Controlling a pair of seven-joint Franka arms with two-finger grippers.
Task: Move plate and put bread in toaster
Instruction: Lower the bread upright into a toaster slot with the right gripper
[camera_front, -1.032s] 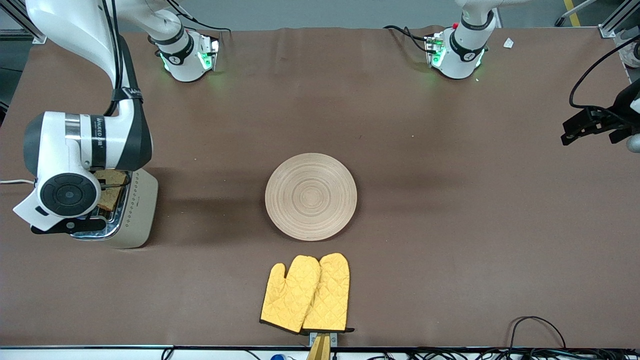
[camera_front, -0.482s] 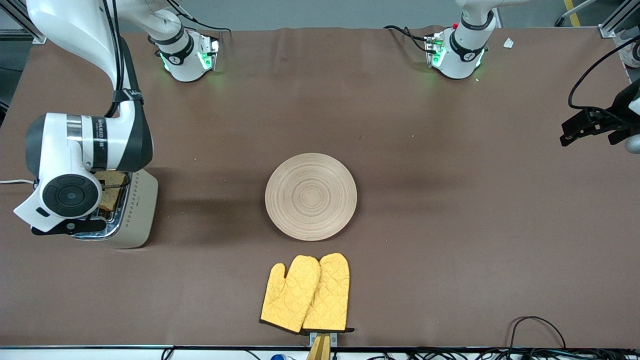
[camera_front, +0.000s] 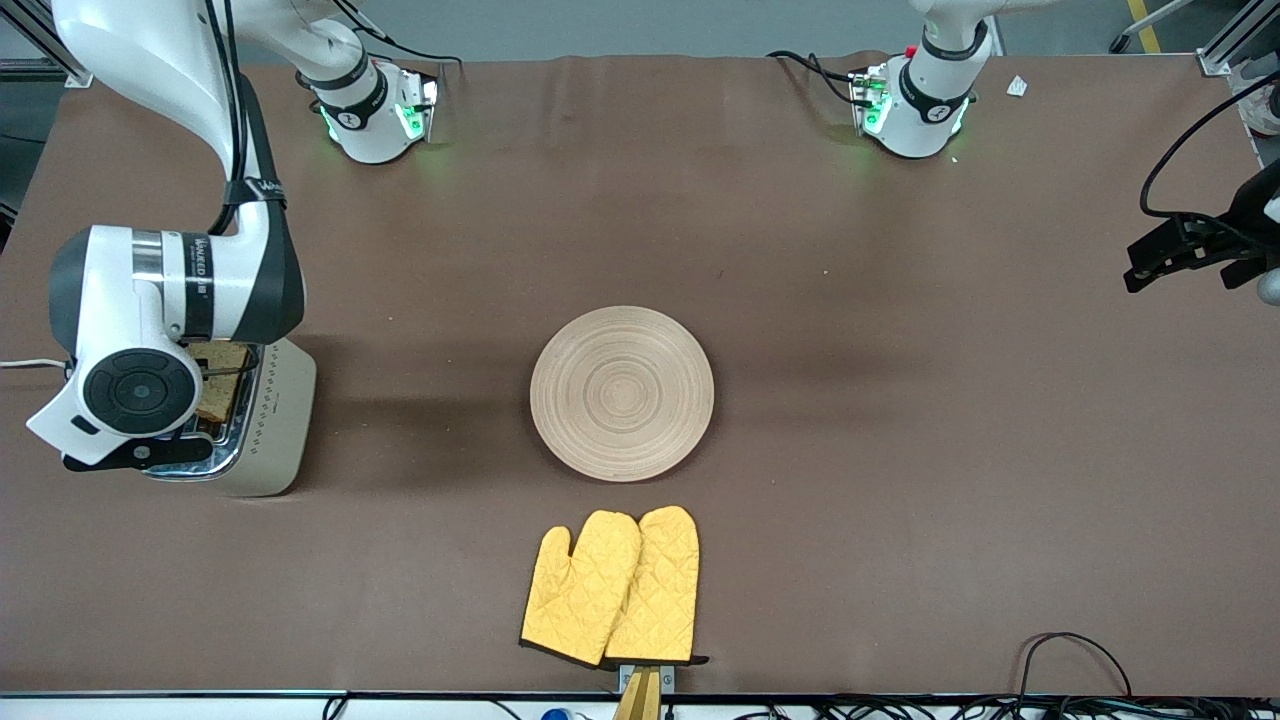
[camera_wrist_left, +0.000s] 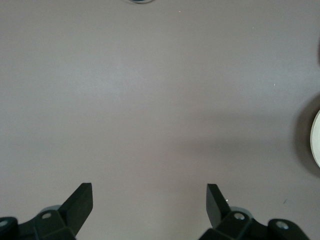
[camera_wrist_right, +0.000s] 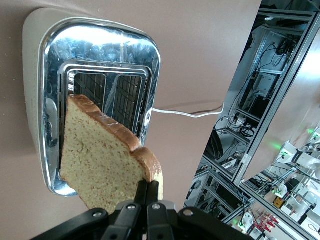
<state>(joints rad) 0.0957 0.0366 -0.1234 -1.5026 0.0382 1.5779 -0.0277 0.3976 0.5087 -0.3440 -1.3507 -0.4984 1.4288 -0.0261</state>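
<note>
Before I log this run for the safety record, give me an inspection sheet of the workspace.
Surface: brown table.
Job's things: plate mid-table; bread held over toaster, lower edge already in a slot.
Clutter: yellow oven mitts, nearer the front camera than the plate.
Grippers: right gripper shut on bread; left gripper open, waiting over bare table.
Cables: white toaster cord.
Surroundings: metal racks.

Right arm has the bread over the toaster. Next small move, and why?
Probably lower the bread further down into the slot. The right gripper pinches the slice by its crust edge above the toaster, and the slice's lower edge seems already inside one opening. The left gripper waits open over bare table.
</note>
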